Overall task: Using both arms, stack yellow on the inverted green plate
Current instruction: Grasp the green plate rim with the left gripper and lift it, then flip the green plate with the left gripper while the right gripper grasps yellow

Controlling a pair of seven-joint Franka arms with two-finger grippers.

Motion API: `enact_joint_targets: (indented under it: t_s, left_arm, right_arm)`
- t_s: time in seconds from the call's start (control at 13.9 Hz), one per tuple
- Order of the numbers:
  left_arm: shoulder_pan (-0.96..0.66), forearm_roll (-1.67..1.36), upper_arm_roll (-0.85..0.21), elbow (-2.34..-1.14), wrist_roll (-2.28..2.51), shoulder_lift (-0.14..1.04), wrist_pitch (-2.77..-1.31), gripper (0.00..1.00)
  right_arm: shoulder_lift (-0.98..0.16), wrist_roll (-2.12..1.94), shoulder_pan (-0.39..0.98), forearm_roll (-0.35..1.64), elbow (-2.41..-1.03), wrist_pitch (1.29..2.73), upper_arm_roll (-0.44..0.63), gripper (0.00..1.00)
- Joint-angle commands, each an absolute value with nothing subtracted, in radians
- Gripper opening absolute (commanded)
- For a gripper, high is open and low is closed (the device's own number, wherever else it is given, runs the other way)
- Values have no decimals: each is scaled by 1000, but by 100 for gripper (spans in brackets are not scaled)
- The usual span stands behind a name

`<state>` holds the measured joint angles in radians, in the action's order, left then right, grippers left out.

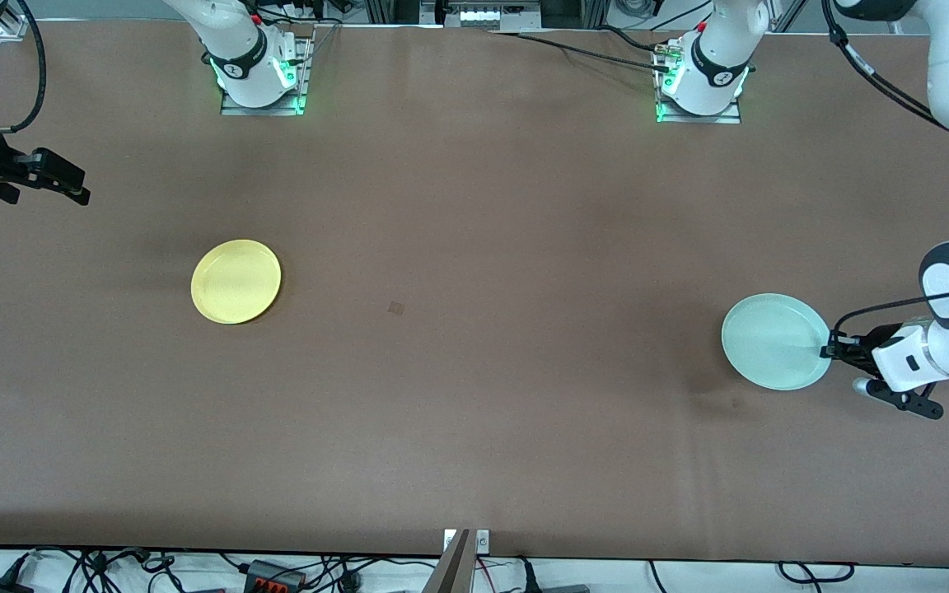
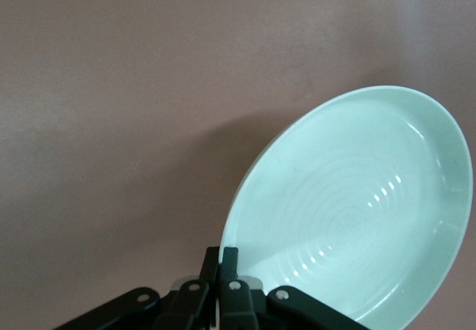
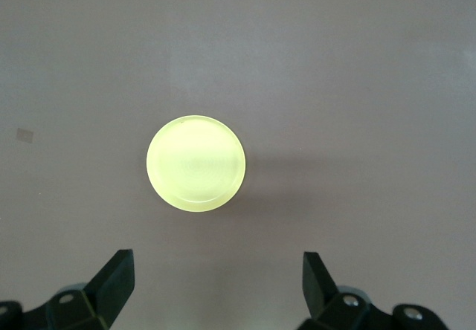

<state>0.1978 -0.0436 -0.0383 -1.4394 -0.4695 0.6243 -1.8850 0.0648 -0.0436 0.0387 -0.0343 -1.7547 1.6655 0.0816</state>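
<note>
A wide brown table (image 1: pixel 474 395) fills the front view, with the 2 arm bases fixed along its upper edge and cables hanging below its lower edge. A small darker square mark (image 1: pixel 396 308) sits on the table surface near the middle.

The yellow plate (image 1: pixel 236 281) lies flat on the table toward the right arm's end, open side up, and nothing touches it. In the right wrist view it appears as a bright round disc (image 3: pixel 196 163) on the bare surface, with the small mark (image 3: pixel 25 134) well apart from it.

The right gripper (image 1: pixel 71 183) hangs in the air over the table at the right arm's end, well apart from the yellow plate. Its 2 fingers (image 3: pixel 111 285) stand wide apart and hold nothing.

The green plate (image 1: pixel 775 341) is at the left arm's end of the table. The left gripper (image 1: pixel 829 350) is pressed together on the rim of this plate, at the edge that faces the left arm's end. In the left wrist view the green plate (image 2: pixel 357 211) is tilted, with its hollow side and faint concentric rings turned toward the camera, and the fingers (image 2: pixel 229 270) pinch the rim closely. A shadow lies on the table beside the plate.

The 2 plates are well apart from each other.
</note>
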Motion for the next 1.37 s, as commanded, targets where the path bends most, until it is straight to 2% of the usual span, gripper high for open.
enact_joint_targets:
  t_s: [0.0,0.36,0.94,1.29]
  left_arm:
    - [117,-3,-35,-1457,-335,568,-1821,1]
    - [-82,198,-38,-1422,13,528,-1702,1]
    - [-400,356,-32,-1401,529,557,-1594,1]
    - [-564,478,-25,-1399,848,627,-1507,1]
  right_arm:
    - [83,-44,35,-28,-1767,1669,75,100]
    - [-6,-48,40,-8,-1761,1660,72,100]
    - [-300,-43,32,-3,-1743,1666,74,100]
    - [-501,-60,-15,81,-1684,1761,75,100]
